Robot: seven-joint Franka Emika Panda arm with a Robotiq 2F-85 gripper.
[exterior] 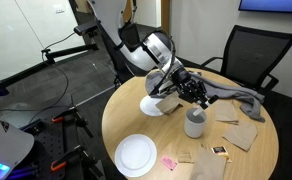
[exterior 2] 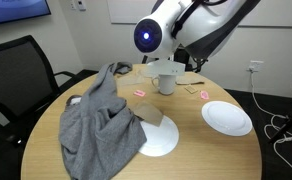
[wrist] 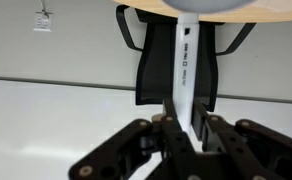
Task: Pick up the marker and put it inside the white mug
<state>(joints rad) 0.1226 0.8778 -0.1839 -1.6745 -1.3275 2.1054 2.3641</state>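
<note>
Between gripper [wrist: 186, 118] fingers, marker [wrist: 185, 60] clamped, above white mug [exterior: 194, 123]

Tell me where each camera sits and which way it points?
In an exterior view: beside the table, facing mug and chair; arm and gripper show.
In an exterior view: from the cloth side, facing the mug; arm shows.
Wrist view: on the wrist, looking past gripper and held marker at the chair.
Both exterior views share table, mug, cloth.

grey cloth [exterior 2: 101, 125] near white mug [exterior 2: 167, 82], plate [exterior 2: 227, 117] nearby
</note>
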